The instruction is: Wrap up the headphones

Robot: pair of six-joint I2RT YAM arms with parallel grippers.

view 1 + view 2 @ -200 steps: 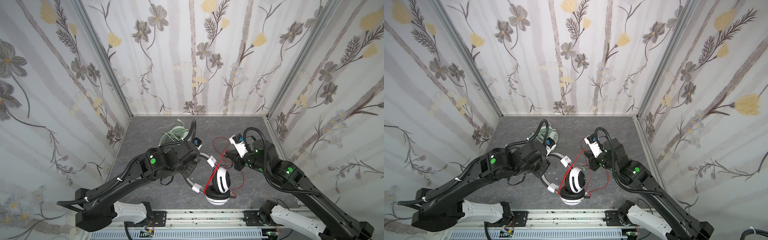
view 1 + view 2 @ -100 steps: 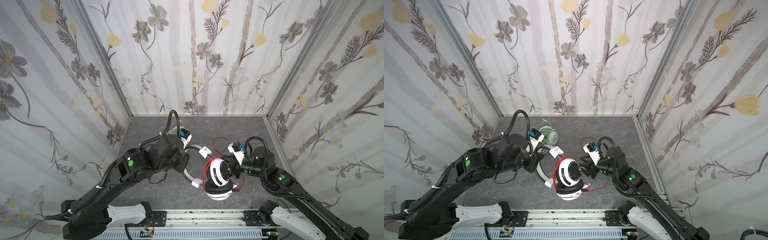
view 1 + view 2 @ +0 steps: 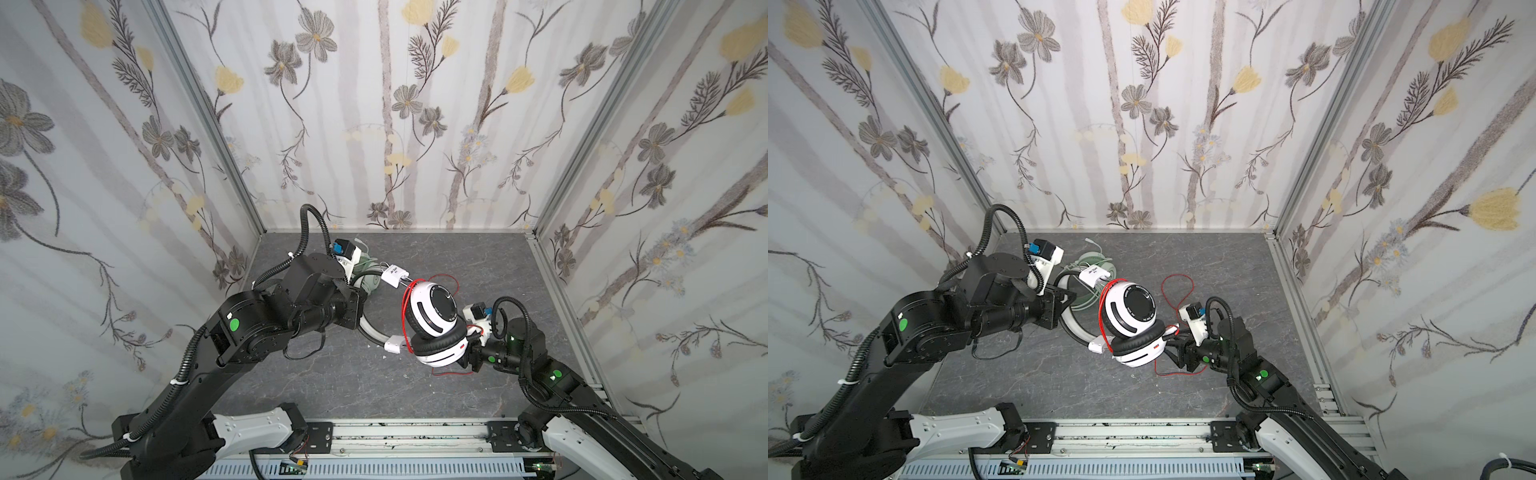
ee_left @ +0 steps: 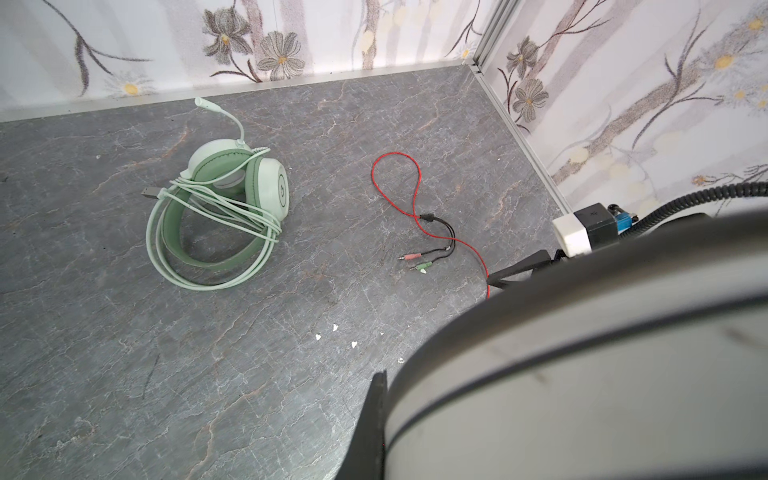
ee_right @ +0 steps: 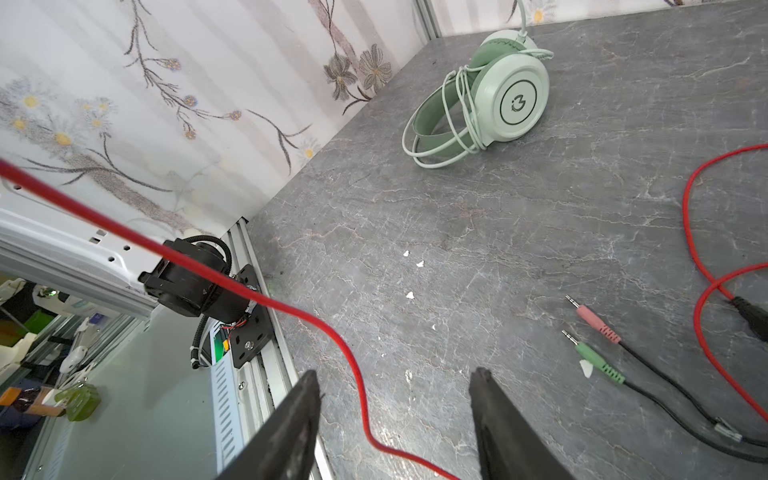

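Headband first: the left end effector (image 3: 362, 305) is clamped shut on the headband of the white-and-black headset (image 3: 434, 316), holding it up off the tabletop (image 4: 291, 374). In both top views this headset hangs near the tabletop's centre, a little toward 3 o'clock, with its two ear cups stacked one over the other. The left end effector sits at its 9 o'clock.

Several turns of the red cord (image 3: 1101, 307) run around the ear cups. The rest trails down to a loose loop on the tabletop at the headset's 2 o'clock and ends in black leads with pink and green plugs (image 4: 415, 262).

The right end effector (image 5: 395, 374) stands at the headset's 4 o'clock, close to the lower cup, jaws apart and gripping nothing. The red cord crosses the gap between them in the right wrist view; contact cannot be told.

The mint-green headset (image 4: 268, 189) lies on the tabletop toward 11 o'clock, its pale cord wound around it.
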